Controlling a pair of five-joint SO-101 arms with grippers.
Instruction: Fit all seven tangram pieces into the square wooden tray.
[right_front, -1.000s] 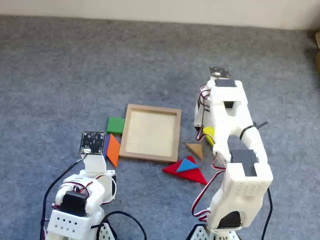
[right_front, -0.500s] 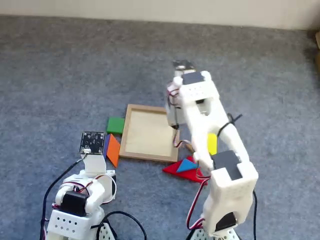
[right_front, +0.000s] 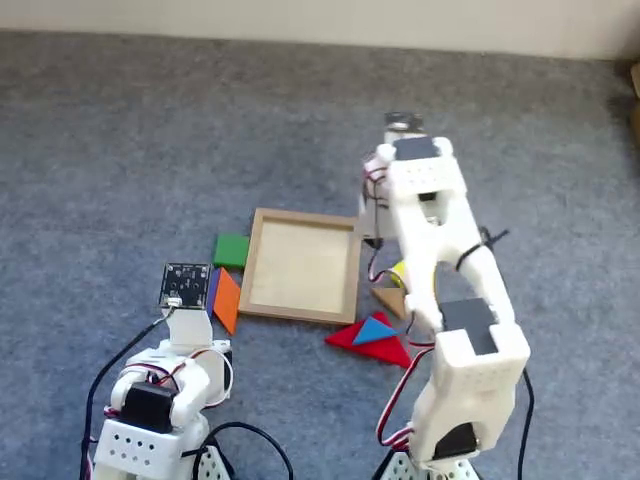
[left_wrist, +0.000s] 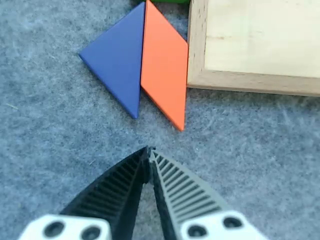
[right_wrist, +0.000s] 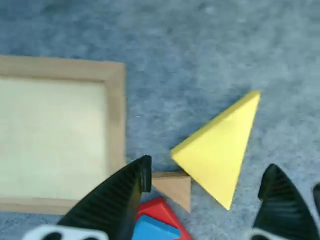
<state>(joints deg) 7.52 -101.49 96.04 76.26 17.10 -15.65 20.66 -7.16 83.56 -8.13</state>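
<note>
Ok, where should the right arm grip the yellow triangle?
Probably from straight above, since the yellow triangle lies flat on the carpet. Close the open fingers across its two long edges near the middle, clear of the tan triangle by one corner.

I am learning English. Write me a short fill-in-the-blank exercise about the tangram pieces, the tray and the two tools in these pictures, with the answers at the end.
1. The wooden tray holds ____ pieces.
2. The left tool is ____.
3. The right tool is open over the ____ triangle.
4. Between the tray and the dark blue triangle lies the ____ piece.
Answers: no; shut; yellow; orange.
</note>
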